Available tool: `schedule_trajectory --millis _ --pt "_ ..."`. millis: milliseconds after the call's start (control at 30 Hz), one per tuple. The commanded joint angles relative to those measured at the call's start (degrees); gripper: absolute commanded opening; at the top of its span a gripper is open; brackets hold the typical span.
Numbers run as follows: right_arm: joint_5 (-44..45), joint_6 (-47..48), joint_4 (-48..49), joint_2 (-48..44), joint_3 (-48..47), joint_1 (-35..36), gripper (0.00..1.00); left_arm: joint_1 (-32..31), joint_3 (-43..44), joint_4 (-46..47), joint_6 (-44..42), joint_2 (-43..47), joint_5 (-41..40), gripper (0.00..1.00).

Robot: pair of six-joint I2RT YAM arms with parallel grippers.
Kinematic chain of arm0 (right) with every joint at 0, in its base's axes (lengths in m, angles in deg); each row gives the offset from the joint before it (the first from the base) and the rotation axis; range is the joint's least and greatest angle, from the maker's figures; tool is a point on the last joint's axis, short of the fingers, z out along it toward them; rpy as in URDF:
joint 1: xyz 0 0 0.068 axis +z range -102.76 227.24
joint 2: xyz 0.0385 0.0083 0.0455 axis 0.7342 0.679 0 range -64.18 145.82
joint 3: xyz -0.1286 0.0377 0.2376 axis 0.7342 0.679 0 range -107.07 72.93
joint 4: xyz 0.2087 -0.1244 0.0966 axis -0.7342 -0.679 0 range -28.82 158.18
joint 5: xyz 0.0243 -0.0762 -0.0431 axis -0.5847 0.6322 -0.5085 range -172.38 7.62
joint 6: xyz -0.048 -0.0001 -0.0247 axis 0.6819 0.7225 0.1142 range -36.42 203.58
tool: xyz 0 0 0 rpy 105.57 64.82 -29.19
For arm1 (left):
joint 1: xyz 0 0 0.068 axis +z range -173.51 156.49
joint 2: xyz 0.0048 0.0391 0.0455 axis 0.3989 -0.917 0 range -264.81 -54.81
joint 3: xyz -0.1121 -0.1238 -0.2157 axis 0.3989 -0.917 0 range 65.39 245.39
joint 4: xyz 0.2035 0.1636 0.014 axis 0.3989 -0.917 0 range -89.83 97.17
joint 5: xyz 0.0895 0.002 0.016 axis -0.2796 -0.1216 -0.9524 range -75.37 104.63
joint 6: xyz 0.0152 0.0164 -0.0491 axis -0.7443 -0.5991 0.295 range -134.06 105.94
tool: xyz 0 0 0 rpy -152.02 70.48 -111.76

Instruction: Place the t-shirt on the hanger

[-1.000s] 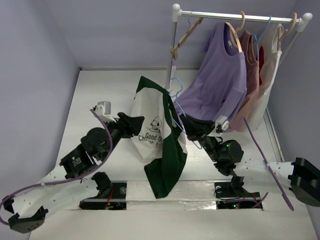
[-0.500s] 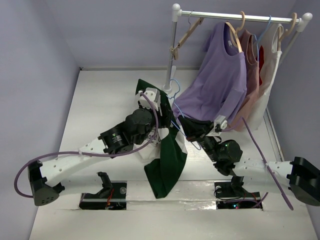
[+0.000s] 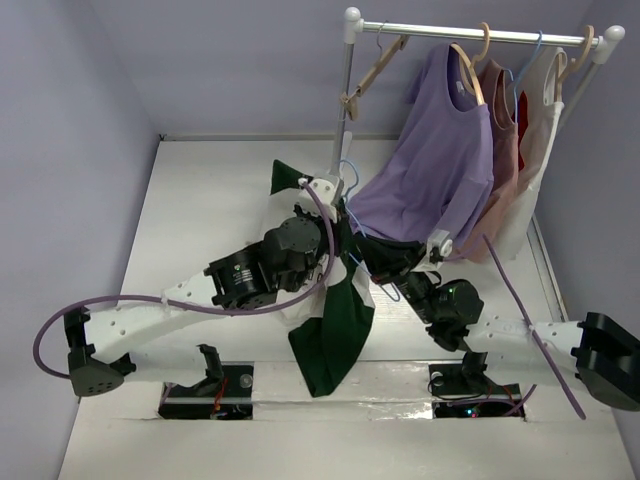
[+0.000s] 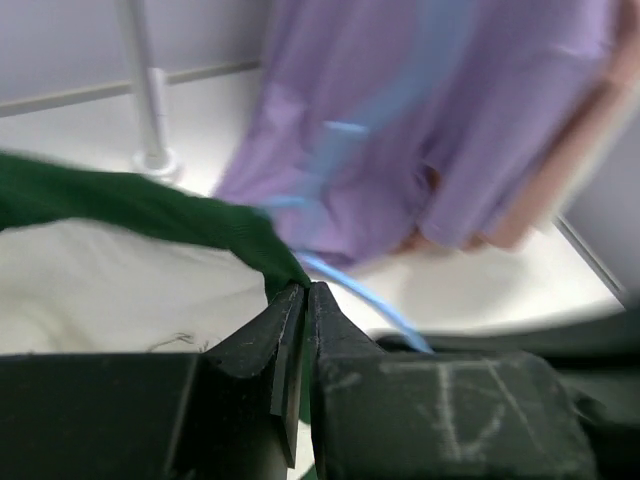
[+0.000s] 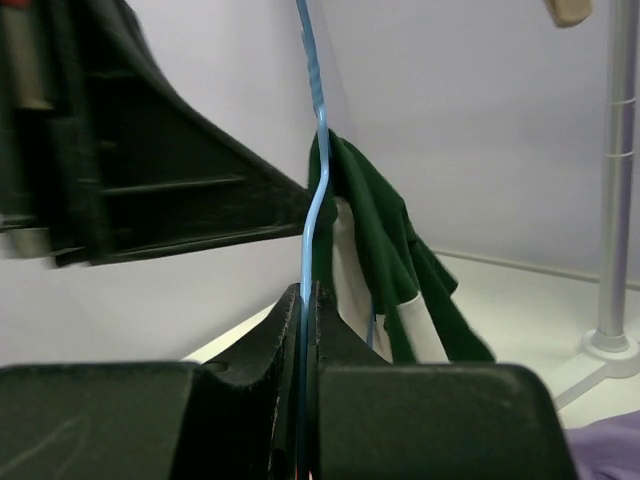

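While it hangs at mid-table between the arms, the t-shirt is draped partly over the light-blue hanger.
Left gripper has its fingers pinched together on the green neckline edge; right gripper is clamped on the hanger's wire, just left of the purple shirt. So thin a pinch may slip, and the fabric would drop off the hanger.

The t-shirt hangs over the middle of the table, the hanger just right of it. Behind both, at back right, stands the garment rack, with 3 tops on its rail.
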Motion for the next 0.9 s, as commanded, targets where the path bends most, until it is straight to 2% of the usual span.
schedule_trajectory --millis 0,233,300,333,433,567,633,667,733,833,867 --pt "-1.04 -2.59 10.96 1.13 -3.19 -1.99 0.0 -4.1 4.81 -4.4 -0.11 1.7 3.9 0.0" --pt "-7.38 -9.62 10.86 3.15 -4.95 -7.97 0.0 -5.77 3.93 -4.32 0.95 6.54 12.96 0.01" --pt "-7.99 -10.58 13.5 3.94 -5.04 -7.97 0.0 -5.77 5.07 -5.54 0.86 6.19 14.72 0.15" --pt "-7.99 -10.94 14.64 4.73 -4.95 -7.97 0.0 -5.77 5.25 -5.9 1.03 6.1 14.9 0.31" --pt "-7.99 -12.0 19.74 5.61 -4.07 -7.97 0.0 -5.77 3.68 -5.47 3.66 8.55 8.86 0.49" --pt "-8.61 -12.26 21.59 5.62 -3.63 -7.97 0.0 -5.77 -1.51 -0.99 9.02 14.88 -5.44 0.53" --pt "-8.61 -12.35 21.85 5.44 -3.02 -7.97 0.0 -5.17 -2.22 -0.46 12.45 16.73 -9.86 0.55" --pt "-8.7 -12.35 21.77 5.35 -3.02 -7.97 0.0 -4.11 -2.39 -0.46 13.77 16.99 -13.63 0.55" --pt "-8.96 -12.44 21.86 5.26 -2.93 -7.97 0.0 -1.74 -3.01 -1.24 17.37 16.91 -15.76 0.57" --pt "-9.22 -12.61 22.03 5.44 -2.84 -7.97 0.0 7.99 -5.73 1.91 21.32 16.91 -8.51 0.61" --pt "-9.22 -12.7 22.47 5.7 -2.84 -7.97 0.0 14.12 -6.26 2.96 22.38 16.65 -1.26 0.62"
